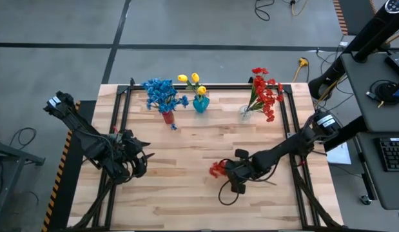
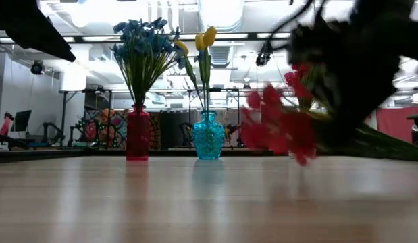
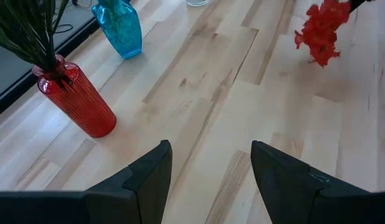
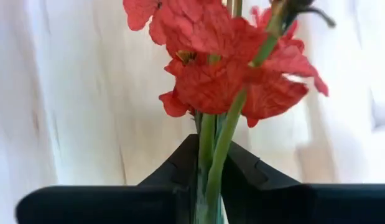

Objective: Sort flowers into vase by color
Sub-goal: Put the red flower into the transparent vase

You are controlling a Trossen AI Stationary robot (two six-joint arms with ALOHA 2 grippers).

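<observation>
Right claw point(image 4: 211, 180) is clamped on the green stems of a red flower spray point(image 4: 223, 68) above the wooden tabletop point(image 1: 186, 167). Left claw point(image 3: 208, 180) hangs open, holding nothing, near the red vase point(image 3: 77, 99).

I see open counter point(image 1: 186, 161) between both arms; toward twelve o'clock the red vase point(image 1: 168, 117), blue vase point(image 1: 200, 104) and clear vase point(image 1: 245, 111) block the far edge.

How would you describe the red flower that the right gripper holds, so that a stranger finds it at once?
Look at the wooden table, at its near half, away from the row of vases. There the right gripper is shut on the stem of one red flower spray. It is the only flower outside a vase; the other red flowers stand in the clear vase.
</observation>
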